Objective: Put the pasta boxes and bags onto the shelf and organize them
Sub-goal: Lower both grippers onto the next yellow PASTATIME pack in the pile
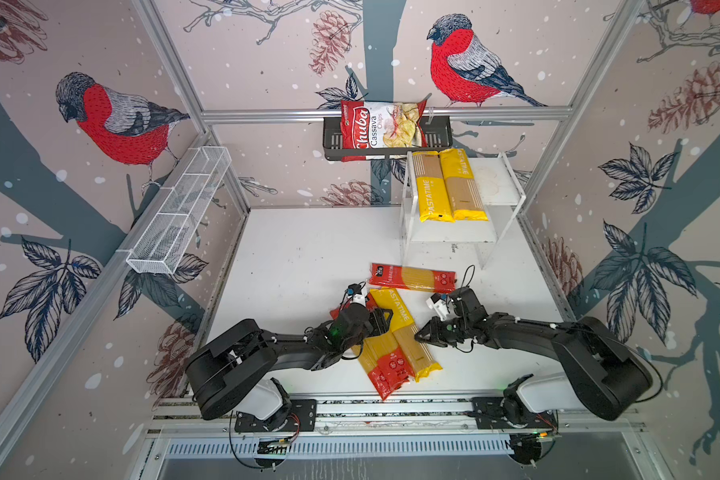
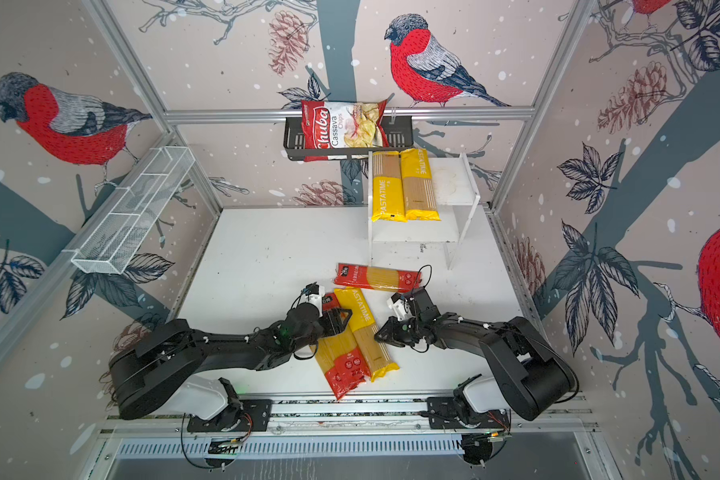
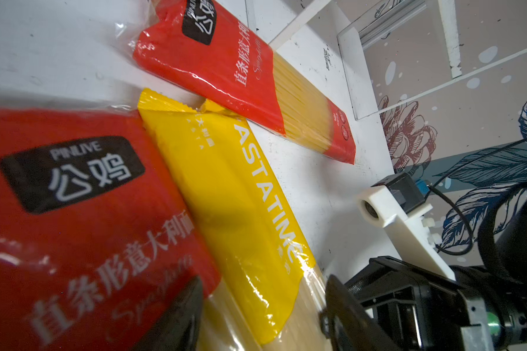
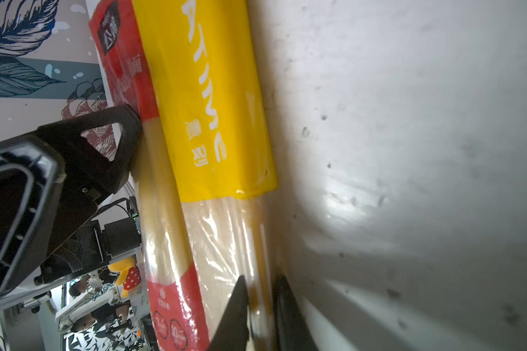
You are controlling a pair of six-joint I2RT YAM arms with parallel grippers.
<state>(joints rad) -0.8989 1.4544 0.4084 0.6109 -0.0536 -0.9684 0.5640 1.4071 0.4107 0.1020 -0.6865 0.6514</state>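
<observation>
Two yellow PASTATIME packs (image 1: 445, 187) lie side by side on the top board of the white shelf (image 1: 500, 183). On the table, a third yellow pack (image 1: 400, 320) rests slantwise on red packs (image 1: 381, 370). Another red pack (image 1: 412, 277) lies alone beyond them. My left gripper (image 3: 262, 319) is open, with its fingers (image 3: 180, 316) astride the yellow pack (image 3: 225, 188) and over the red pack (image 3: 73, 197). My right gripper (image 4: 260, 304) is closing on the long edge of the yellow pack (image 4: 207, 106). In both top views the two grippers (image 1: 418, 336) (image 2: 341, 318) face each other across it.
A Chuba chips bag (image 1: 381, 129) sits in the black wall basket (image 1: 437, 135) just above the shelf. A long white wire basket (image 1: 179, 212) hangs on the left wall. Metal rails (image 1: 391, 409) run along the table's front edge, by both arm bases.
</observation>
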